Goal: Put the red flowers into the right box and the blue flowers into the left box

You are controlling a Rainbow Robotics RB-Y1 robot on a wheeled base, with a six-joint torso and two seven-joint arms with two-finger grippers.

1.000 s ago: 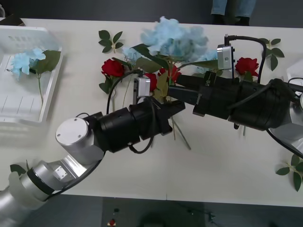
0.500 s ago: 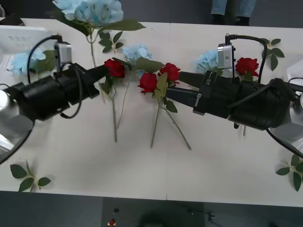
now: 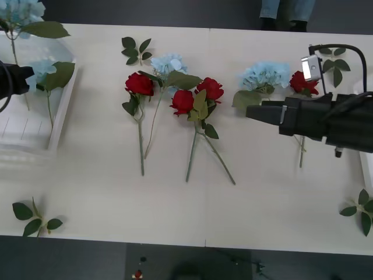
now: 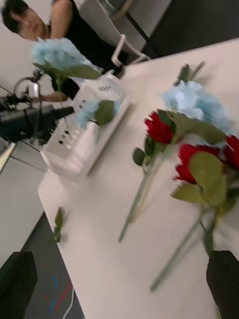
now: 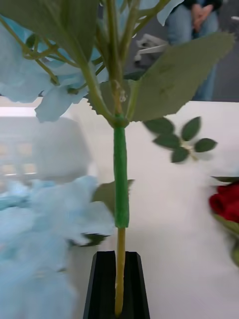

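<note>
My left gripper [image 3: 18, 78] hangs at the rim of the left box [image 3: 58, 125], shut on the stem of a blue flower [image 3: 20, 9] that stands upright above it. The left wrist view shows the black fingers [image 5: 102, 284] clamped on the stem [image 5: 119, 164]. Another blue flower [image 3: 44, 70] lies in that box. Two blue flowers [image 3: 169, 63] [image 3: 265, 74] and several red flowers [image 3: 139, 83] [image 3: 182, 101] [image 3: 211, 88] [image 3: 303, 81] lie on the table. My right gripper [image 3: 252, 111] is open just in front of the right-hand blue flower. The right box [image 3: 368, 172] shows as an edge at far right.
Loose green leaf sprigs lie at the back [image 3: 137, 49], the back right [image 3: 333, 58], the front left [image 3: 35, 216] and the front right [image 3: 361, 210]. Long stems trail toward me across the table's middle. A person stands beyond the far edge.
My left arm has swung from the table's middle to the far left, carrying the blue flower down and over to the left box. My right arm has drawn back to the right.
</note>
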